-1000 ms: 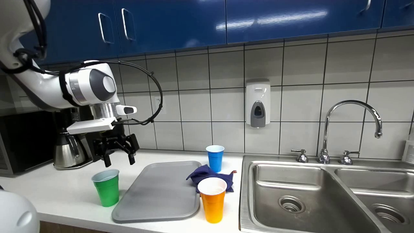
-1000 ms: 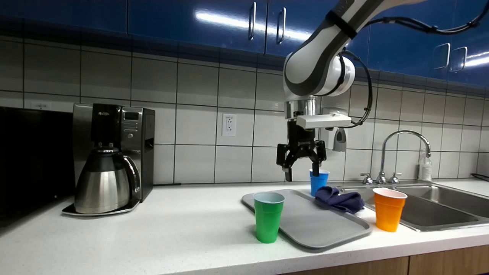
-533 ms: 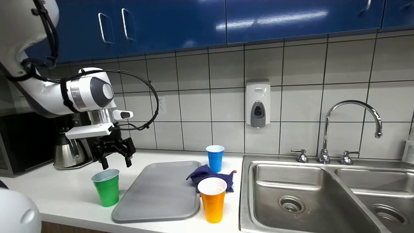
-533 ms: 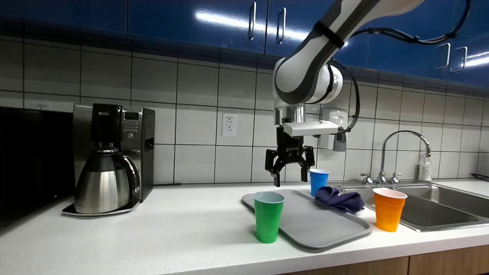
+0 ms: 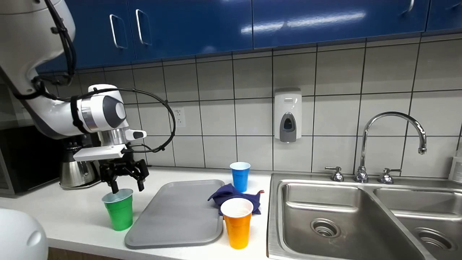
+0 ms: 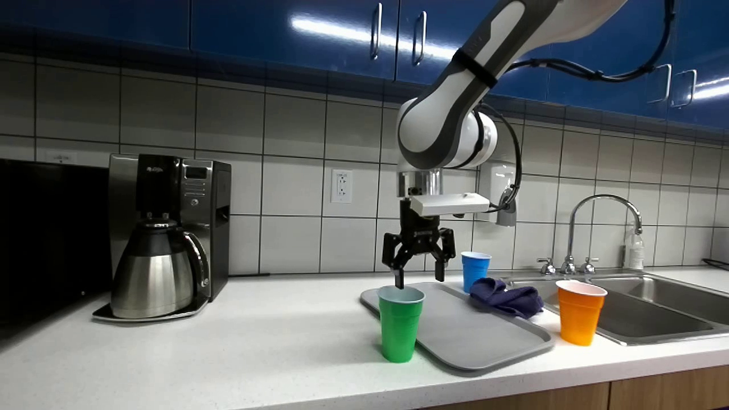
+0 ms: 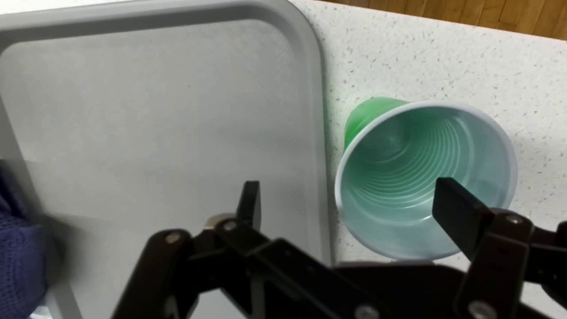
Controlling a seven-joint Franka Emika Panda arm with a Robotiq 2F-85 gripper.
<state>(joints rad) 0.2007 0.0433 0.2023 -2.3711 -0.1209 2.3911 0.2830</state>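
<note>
My gripper (image 5: 127, 188) is open and empty, pointing down just above the green cup (image 5: 121, 213). In the wrist view, one finger of the gripper (image 7: 347, 188) overlaps the mouth of the green cup (image 7: 398, 177), and the other is over the grey tray (image 7: 168, 115). In an exterior view, a fingertip of the gripper (image 6: 420, 280) appears at the rim of the green cup (image 6: 400, 330); I cannot tell whether it touches. The cup stands upright beside the grey tray (image 6: 472, 336). An orange cup (image 5: 238, 225) and a blue cup (image 5: 240, 177) stand beside the tray, and a purple cloth (image 5: 231, 194) lies partly on it.
A coffee maker with a steel carafe (image 6: 156, 279) and a dark microwave (image 6: 54, 239) stand along the counter. A steel sink (image 5: 274, 216) with a faucet (image 5: 393, 115) is beside the cups. A soap dispenser (image 5: 288, 104) hangs on the tiles. Blue cabinets (image 5: 191, 25) hang above.
My gripper has moved down toward the green cup, shifting left in both exterior views. It stays open. The cups, cloth and tray have not moved.
</note>
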